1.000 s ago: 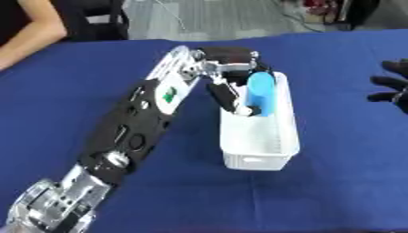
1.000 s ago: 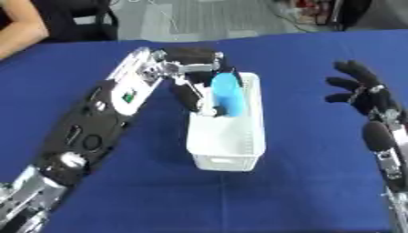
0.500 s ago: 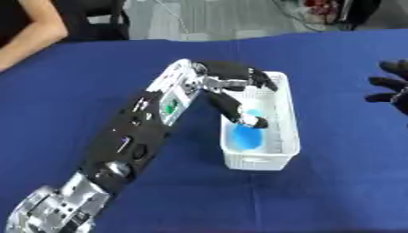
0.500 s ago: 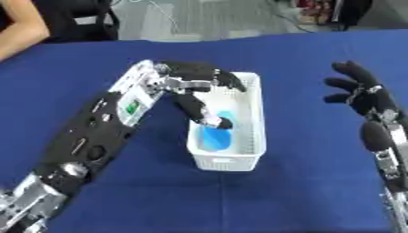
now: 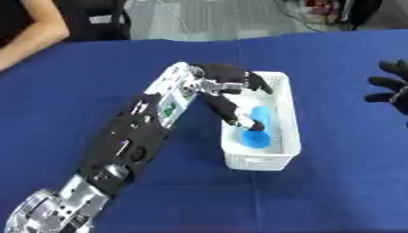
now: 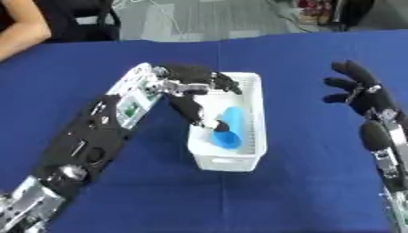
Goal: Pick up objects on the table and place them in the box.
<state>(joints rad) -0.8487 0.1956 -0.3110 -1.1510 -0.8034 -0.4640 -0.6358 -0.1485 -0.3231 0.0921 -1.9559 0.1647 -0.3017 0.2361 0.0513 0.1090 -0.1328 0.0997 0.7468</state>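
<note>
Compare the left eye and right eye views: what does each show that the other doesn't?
Left eye only: little extra; the right hand is cut off at the frame's right edge, with only part of it showing.

Right eye only: the whole right hand plus its forearm running down the right side, fingers spread above the blue table.

Both: the left hand open over the white box, with the blue cylinder lying inside it, and a person's bare arm at the top left corner.

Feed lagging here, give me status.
Left robot hand open over white box. Blue cylinder lying inside, released. Right robot hand open, idle. Nothing blocking.
</note>
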